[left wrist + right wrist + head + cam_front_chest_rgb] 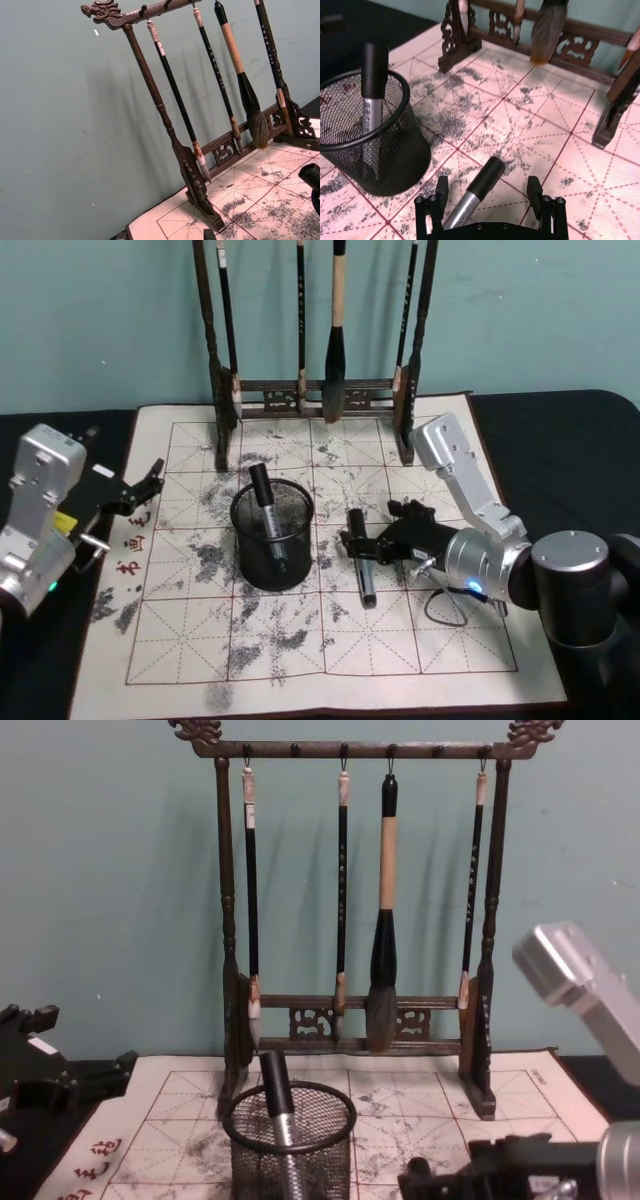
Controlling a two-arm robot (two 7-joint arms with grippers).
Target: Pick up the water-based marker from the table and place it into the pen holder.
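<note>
The water-based marker (364,575) is seen lying flat on the ink-smudged mat (455,645) of the table (585,430), just right of the pen holder (250,562) and apart from it. Its long axis is laid near to far, with the black cap pointed to the far side and slightly left. It is straddled by the right gripper (489,190), whose fingers (535,192) are spread wide on either side without touching it. Another marker (262,495) is stood tilted in the holder, cap up. The left gripper (150,482) is held over the mat's left edge, fingers parted, nothing grasped.
</note>
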